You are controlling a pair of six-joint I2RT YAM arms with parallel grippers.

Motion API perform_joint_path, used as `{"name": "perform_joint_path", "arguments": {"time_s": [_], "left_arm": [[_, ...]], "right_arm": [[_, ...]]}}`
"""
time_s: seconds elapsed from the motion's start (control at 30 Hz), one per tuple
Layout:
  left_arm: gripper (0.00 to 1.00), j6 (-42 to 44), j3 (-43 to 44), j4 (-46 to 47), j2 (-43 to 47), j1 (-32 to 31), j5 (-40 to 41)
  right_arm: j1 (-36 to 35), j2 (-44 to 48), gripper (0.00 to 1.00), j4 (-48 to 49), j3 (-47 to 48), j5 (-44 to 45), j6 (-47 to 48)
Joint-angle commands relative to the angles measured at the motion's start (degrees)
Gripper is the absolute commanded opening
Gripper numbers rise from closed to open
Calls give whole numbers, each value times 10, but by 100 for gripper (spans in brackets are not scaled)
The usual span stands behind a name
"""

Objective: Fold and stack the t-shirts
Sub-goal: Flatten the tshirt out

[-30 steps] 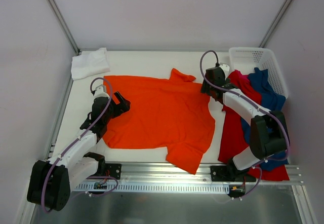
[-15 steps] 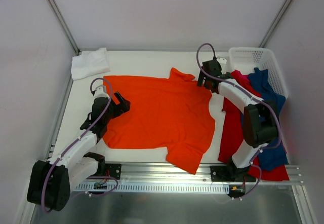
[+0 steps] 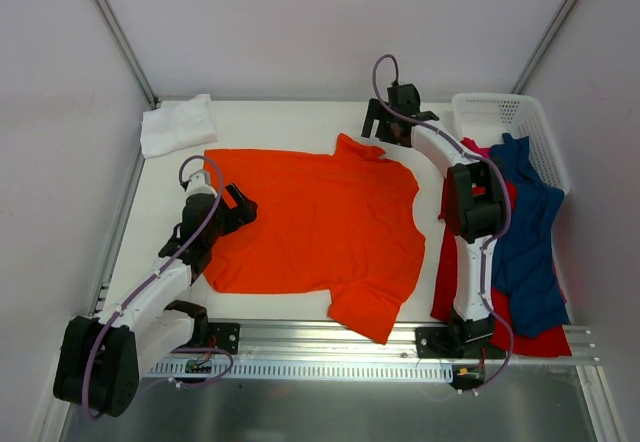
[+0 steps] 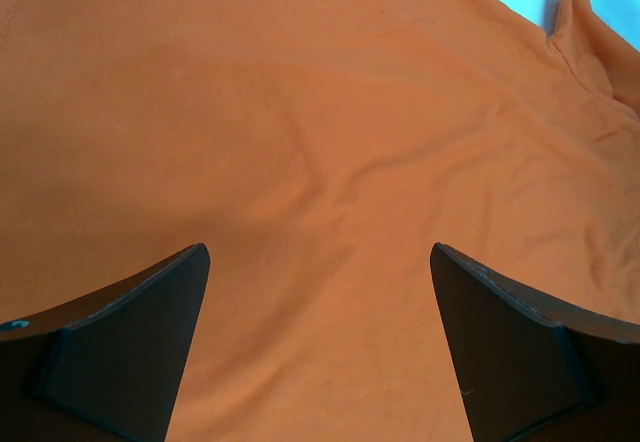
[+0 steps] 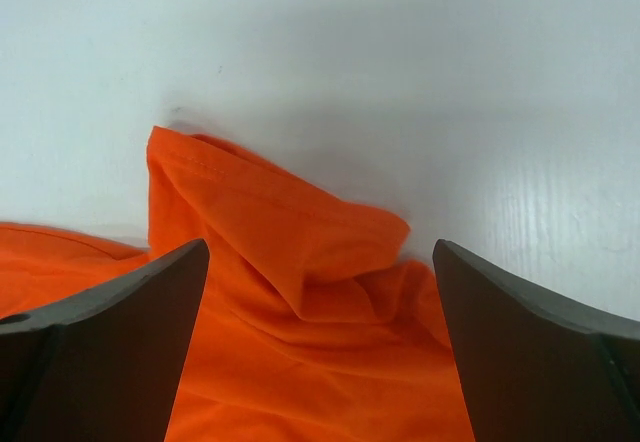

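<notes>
Here the orange t-shirt (image 3: 310, 222) lies spread on the table (image 3: 290, 117), likely soft, light and limp; the left gripper (image 3: 238, 212) and right gripper (image 3: 372, 130) both gape wide, holding nothing, and the bunched far sleeve (image 5: 285, 227) looks the best pinch point

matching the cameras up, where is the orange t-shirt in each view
Top external: orange t-shirt spread flat mid-table.
Left wrist: fills nearly the whole picture, beneath the open left gripper.
Right wrist: lower half, before the open right gripper.
Shared landmark: the bunched far sleeve, apparently the top-right flap in left wrist.
</notes>
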State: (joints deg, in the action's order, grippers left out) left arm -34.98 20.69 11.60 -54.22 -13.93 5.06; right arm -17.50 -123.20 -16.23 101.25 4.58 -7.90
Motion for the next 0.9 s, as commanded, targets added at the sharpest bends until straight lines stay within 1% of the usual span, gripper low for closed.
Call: {"name": "perform_joint_path", "arguments": {"time_s": [0.0,0.2,0.33,0.4,0.43,0.47,0.5,0.53,0.63,0.73,0.77,0.8,0.83,0.87], "left_arm": [[94,4,-3,19,10,-4,12],[94,4,0,20,1,-4,14],[94,1,1,24,-7,-5,13],[94,-1,0,26,-10,-4,12],[93,-1,0,26,-11,-4,12],[94,-1,0,27,-12,-4,11],[94,-1,1,28,-13,-4,11],[94,-1,0,27,-14,-4,9],[93,-2,-1,27,-12,-5,9],[94,-3,-5,28,-8,-5,10],[94,-3,-5,28,-7,-5,10],[93,-3,-5,27,-8,-4,10],[93,-3,-6,28,-8,-4,10],[93,-3,-5,28,-8,-5,10]], "right_arm": [[0,-26,100,-6,46,-38,3],[2,-42,99,-6,35,-34,-20],[4,-24,99,1,-13,-20,-33],[4,-15,95,24,-45,-26,-38],[4,-12,91,28,-45,-25,-40],[5,-11,85,36,-61,-26,-43],[6,-11,81,40,-65,-31,-47],[7,-15,75,41,-70,-36,-48],[8,-20,66,46,-76,-40,-55],[8,-25,50,53,-83,-40,-57],[7,-26,43,54,-82,-40,-57],[8,-26,40,53,-80,-40,-56],[9,-26,33,53,-78,-40,-54],[8,-26,28,52,-74,-40,-54]]}}
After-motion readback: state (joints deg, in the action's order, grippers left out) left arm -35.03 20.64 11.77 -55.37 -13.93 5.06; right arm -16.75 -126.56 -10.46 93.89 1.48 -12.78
